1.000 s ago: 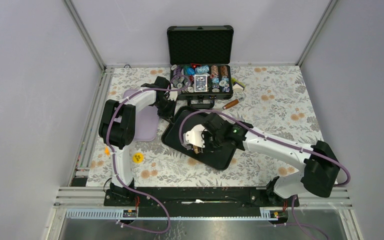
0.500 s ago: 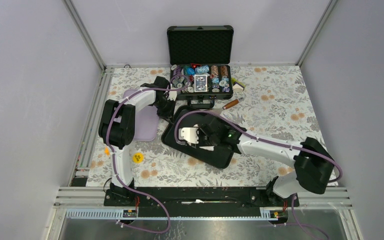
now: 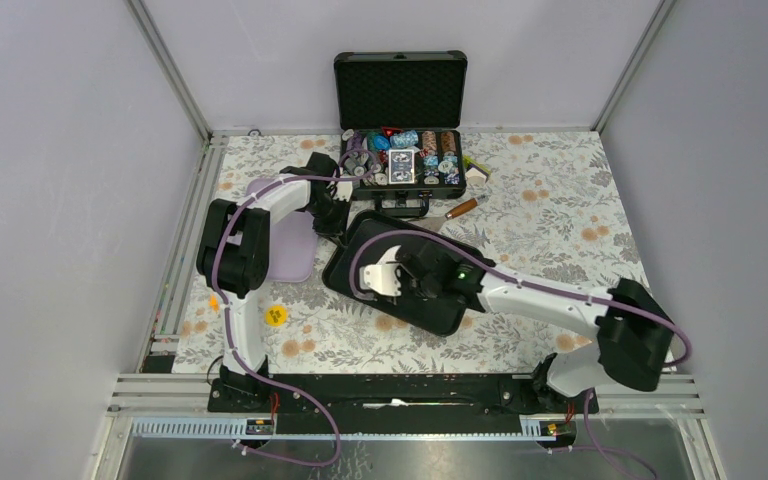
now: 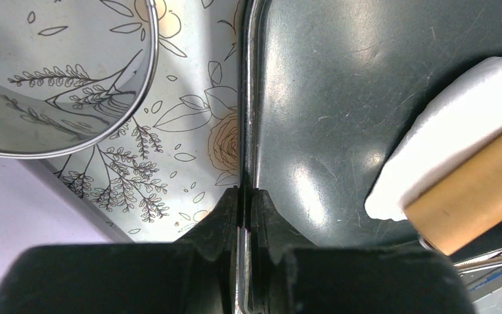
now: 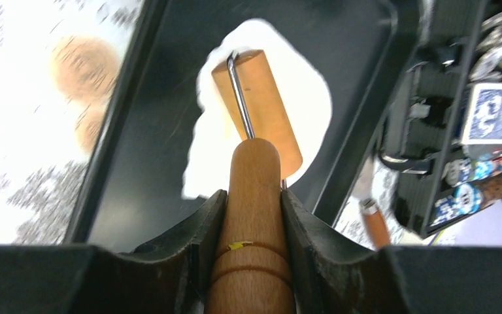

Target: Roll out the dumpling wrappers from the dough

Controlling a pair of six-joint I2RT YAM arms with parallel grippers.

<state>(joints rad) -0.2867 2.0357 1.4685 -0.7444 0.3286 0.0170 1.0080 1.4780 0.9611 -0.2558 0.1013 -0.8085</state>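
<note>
Top external, roller (image 5: 268, 118) shifted left over dough (image 5: 310, 98), tray (image 4: 366, 78) held

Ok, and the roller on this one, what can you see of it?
The roller is a small wooden tool: a pale brown cylindrical drum on a bent steel wire, running into a turned wooden handle with two grooves and a yellow fleck. The right jaws clamp the handle. The drum lies on the flattened white dough, pointing away from the wrist, inside the black tray. The left wrist view shows one drum end over the dough's edge.
</note>
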